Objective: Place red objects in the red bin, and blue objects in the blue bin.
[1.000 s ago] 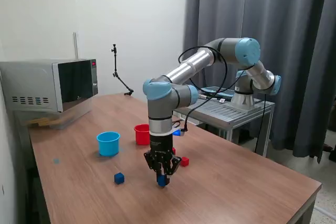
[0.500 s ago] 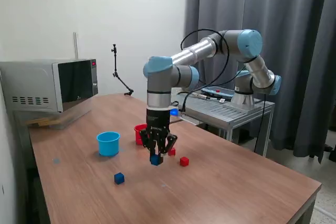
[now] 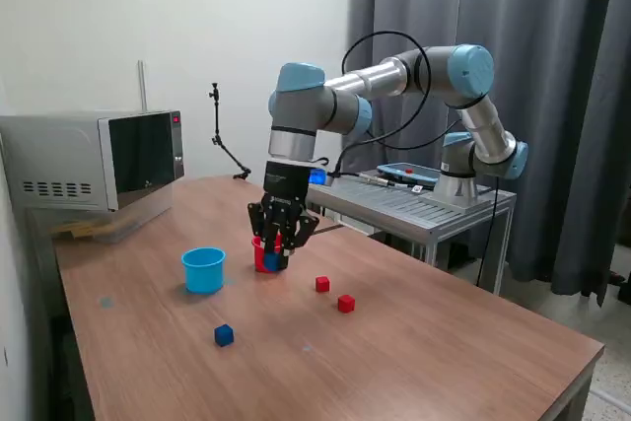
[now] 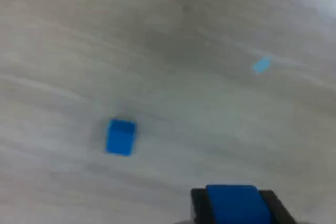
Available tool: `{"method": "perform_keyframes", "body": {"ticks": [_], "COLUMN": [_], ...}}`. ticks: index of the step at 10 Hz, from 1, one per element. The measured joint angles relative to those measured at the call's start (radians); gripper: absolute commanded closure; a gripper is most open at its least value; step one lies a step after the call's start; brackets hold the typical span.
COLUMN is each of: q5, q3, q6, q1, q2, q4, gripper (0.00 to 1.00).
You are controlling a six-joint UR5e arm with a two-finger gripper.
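My gripper (image 3: pixel 274 259) is shut on a dark blue cube (image 3: pixel 272 261) and holds it in the air in front of the red cup (image 3: pixel 259 254), which it partly hides. The held cube also shows in the wrist view (image 4: pixel 233 204) between the fingers (image 4: pixel 198 203). The light blue cup (image 3: pixel 203 269) stands to the exterior view's left of the gripper. A second dark blue cube (image 3: pixel 224 335) lies on the table nearer the camera and shows in the wrist view (image 4: pixel 121 137). Two red cubes (image 3: pixel 322 284) (image 3: pixel 345 304) lie to the exterior view's right.
A microwave (image 3: pixel 94 160) stands at the far left of the wooden table (image 3: pixel 444 342). A thin black stand (image 3: pixel 225 140) rises at the back. A metal cart (image 3: pixel 424 206) holds the arm's base. A small pale blue mark (image 4: pixel 261 65) is on the table.
My gripper has lifted the blue cube off the table and carried it up and toward the exterior view's left, from near the red cubes to in front of the red cup.
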Motion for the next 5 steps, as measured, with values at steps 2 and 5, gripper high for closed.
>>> {"method": "perform_keyframes", "body": {"ticks": [2,5], "q5": [0.002,0.004], "q3": [-0.007,-0.009], "q6": [0.038,0.106], "q1": [-0.055,-0.141], "q2": [-0.002,-0.003], "q4": [-0.056,-0.13], "gripper": [1.0,1.0]}}
